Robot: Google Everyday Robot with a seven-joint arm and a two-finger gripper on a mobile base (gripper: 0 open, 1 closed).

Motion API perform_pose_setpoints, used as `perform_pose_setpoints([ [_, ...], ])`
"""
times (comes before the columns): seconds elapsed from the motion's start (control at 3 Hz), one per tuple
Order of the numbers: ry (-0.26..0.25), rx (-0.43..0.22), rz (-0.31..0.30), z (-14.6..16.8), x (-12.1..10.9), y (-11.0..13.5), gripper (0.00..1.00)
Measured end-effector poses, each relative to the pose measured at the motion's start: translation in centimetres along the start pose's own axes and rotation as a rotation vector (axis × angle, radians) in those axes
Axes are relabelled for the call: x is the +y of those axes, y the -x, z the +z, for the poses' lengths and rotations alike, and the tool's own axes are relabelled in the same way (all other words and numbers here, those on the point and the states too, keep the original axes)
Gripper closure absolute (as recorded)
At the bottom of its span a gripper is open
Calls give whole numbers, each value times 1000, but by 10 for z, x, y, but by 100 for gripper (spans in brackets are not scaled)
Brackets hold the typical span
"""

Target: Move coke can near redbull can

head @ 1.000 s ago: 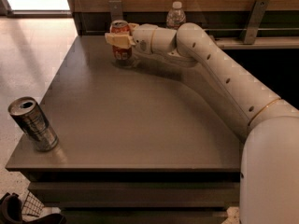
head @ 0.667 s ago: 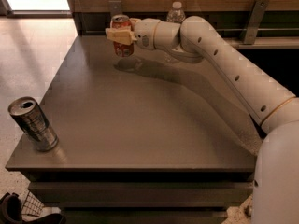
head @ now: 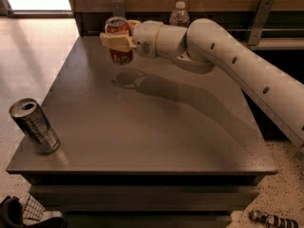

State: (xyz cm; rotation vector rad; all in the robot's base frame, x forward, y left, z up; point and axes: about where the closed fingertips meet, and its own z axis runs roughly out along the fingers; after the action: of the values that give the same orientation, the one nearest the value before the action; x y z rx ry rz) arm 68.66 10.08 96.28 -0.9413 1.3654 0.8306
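The coke can [head: 121,56] hangs upright in the air above the back-left part of the tabletop, its shadow on the surface just below it. The gripper [head: 119,38] has it clamped around the middle, one finger across the front face and the other behind, closed to the can's width. The redbull can [head: 34,126] stands near the front-left corner, close to the left edge and well apart from the coke can.

The step in hand looks like the carry. The can should come forward along the left side, upright and high enough to clear the surface. It is best lowered on the side of the redbull can that faces the middle of the table [head: 156,127], where there is room. It should end just beside the redbull can without touching, since a nudge could tip that slim can over the edge. A water bottle [head: 179,14] stands on the table near the back edge, out of the path.
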Motion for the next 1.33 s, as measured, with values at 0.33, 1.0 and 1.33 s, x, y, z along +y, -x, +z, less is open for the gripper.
perform_pose_setpoints([
  [0.33, 52, -9, 11, -8, 64, -7, 100],
  [1.0, 233, -30, 36, -20, 162, -22, 100],
  [1.33, 343, -32, 49, -17, 191, -33, 100],
])
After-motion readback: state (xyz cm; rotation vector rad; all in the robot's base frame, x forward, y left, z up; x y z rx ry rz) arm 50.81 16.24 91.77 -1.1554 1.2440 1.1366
